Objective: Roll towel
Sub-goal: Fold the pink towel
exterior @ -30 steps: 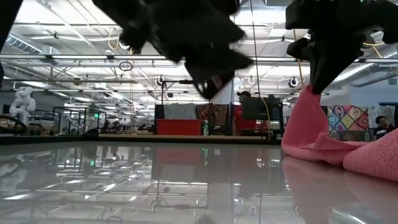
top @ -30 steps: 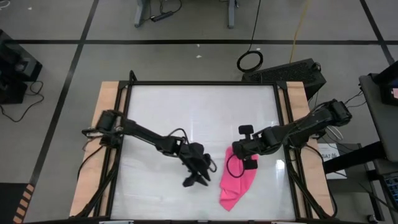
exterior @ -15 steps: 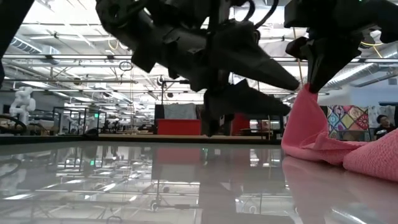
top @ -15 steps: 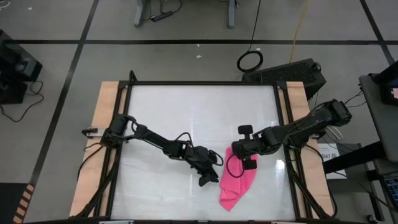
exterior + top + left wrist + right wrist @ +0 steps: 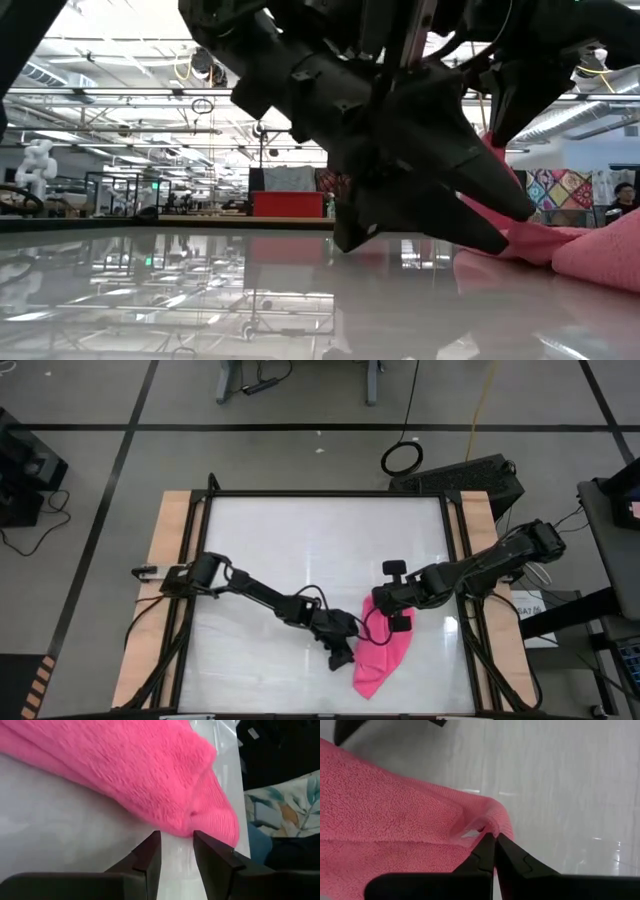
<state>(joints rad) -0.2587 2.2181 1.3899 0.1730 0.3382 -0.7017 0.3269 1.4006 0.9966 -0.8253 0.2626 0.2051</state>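
The pink towel (image 5: 380, 660) lies bunched and partly folded at the near right of the white table. Its far end is drawn up into a peak (image 5: 497, 160) under my right gripper (image 5: 399, 624), which is shut on it. My left gripper (image 5: 175, 839) is low over the table at the towel's left edge (image 5: 192, 822). It is open and slants down toward the cloth, with that edge right at its fingertips. In the low view the left gripper (image 5: 500, 225) stands in front of the left part of the towel (image 5: 600, 250). My right gripper pinches a small tuck of the towel's far edge (image 5: 482, 826) between its two fingers, coming from above and slanting down. That end is lifted off the table; the rest of the cloth lies slack on the surface. My left gripper: I cannot tell whether its fingertips (image 5: 152, 840) touch the towel's edge.
The white tabletop (image 5: 300, 550) lies bare to the left of and beyond the towel. Wooden side boards (image 5: 168, 560) and a black frame run along the table's edges. The towel is close to the near edge (image 5: 380, 710).
My left gripper has moved toward the table's right edge and down to the towel's left edge, rolling about its own axis as it went. My right gripper has kept still, holding the towel's far end up. The towel has not shifted.
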